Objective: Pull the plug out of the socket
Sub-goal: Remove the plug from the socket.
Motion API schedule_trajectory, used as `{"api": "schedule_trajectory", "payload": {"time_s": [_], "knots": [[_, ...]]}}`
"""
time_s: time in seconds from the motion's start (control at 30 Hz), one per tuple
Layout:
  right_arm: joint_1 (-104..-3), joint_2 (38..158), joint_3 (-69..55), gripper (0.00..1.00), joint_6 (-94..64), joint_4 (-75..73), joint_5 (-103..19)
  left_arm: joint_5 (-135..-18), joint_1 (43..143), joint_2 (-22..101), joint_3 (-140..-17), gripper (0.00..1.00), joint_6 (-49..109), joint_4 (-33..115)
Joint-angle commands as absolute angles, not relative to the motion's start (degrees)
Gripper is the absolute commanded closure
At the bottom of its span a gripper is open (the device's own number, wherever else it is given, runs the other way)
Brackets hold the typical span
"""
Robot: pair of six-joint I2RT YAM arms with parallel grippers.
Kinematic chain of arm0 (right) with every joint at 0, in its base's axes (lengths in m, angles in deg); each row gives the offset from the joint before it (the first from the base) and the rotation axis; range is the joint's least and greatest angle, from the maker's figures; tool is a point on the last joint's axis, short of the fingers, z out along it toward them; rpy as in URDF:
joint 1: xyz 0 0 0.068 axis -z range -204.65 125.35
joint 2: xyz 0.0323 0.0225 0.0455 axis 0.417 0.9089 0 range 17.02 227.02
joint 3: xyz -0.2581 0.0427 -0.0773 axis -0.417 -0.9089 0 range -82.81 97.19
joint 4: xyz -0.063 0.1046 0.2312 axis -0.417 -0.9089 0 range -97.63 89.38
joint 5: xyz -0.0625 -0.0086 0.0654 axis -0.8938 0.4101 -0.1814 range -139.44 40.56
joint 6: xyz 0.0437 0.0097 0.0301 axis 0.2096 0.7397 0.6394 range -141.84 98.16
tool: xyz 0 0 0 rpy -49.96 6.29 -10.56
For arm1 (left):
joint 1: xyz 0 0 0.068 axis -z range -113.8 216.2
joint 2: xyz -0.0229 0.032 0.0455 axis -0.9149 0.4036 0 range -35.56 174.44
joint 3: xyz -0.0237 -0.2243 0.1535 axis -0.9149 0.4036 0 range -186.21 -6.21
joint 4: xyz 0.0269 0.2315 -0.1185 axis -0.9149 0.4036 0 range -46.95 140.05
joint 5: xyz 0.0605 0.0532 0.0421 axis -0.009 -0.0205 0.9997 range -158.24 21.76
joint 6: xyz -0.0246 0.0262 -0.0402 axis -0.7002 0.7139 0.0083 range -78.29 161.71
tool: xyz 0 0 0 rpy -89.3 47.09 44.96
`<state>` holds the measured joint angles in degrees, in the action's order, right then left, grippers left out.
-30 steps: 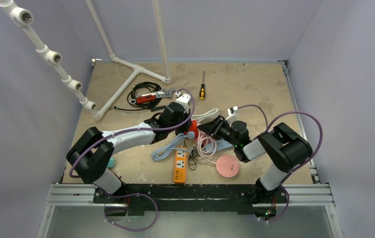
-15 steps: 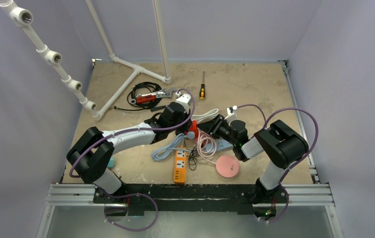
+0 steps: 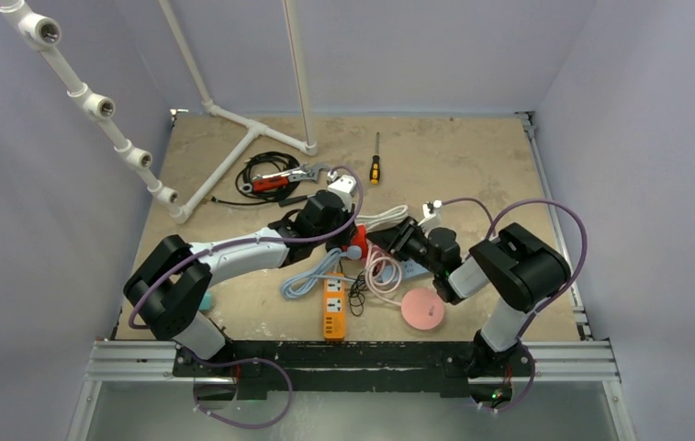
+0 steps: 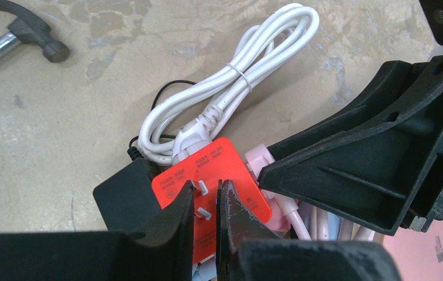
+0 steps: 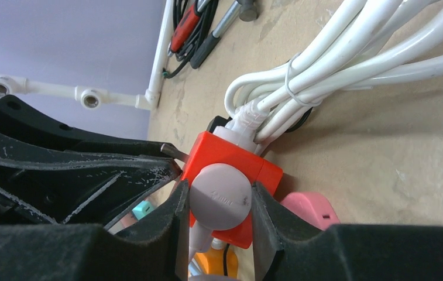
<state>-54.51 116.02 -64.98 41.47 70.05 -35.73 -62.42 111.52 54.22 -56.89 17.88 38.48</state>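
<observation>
A red socket cube [image 4: 222,170] lies among cables mid-table [image 3: 358,241]. A white cable plug [image 4: 191,137] enters its far side. A round pale grey plug [image 5: 219,196] sits in one face of the cube [image 5: 233,155]. My right gripper [image 5: 219,204] is shut on that round plug, one finger on each side. My left gripper [image 4: 207,196] is shut on the metal prongs [image 4: 202,188] sticking out of the cube's back. The two grippers meet at the cube in the top view, the left one [image 3: 345,237] and the right one [image 3: 376,239].
A bundled white cable [image 4: 236,76] lies behind the cube. A pink plug [image 5: 308,212], an orange power strip [image 3: 334,308] and a pink disc [image 3: 420,308] lie nearer. A black adapter [image 4: 126,196] touches the cube. A screwdriver [image 3: 375,165], white pipes [image 3: 233,161] and a hammer [image 4: 14,38] lie farther off.
The right gripper has closed slightly. The left arm has barely moved.
</observation>
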Motion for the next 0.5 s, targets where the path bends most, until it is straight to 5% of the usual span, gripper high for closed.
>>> {"api": "schedule_trajectory", "payload": {"time_s": [0.0,0.47], "knots": [[-56.0,110.9,-68.5,1.0,42.5,80.6,-36.8,-62.4,111.8,55.7,-57.8,1.0,18.4,41.4],[-55.1,86.7,-71.2,1.0,39.7,62.6,-45.7,-57.1,110.7,58.0,-59.4,1.0,18.4,46.4]]}}
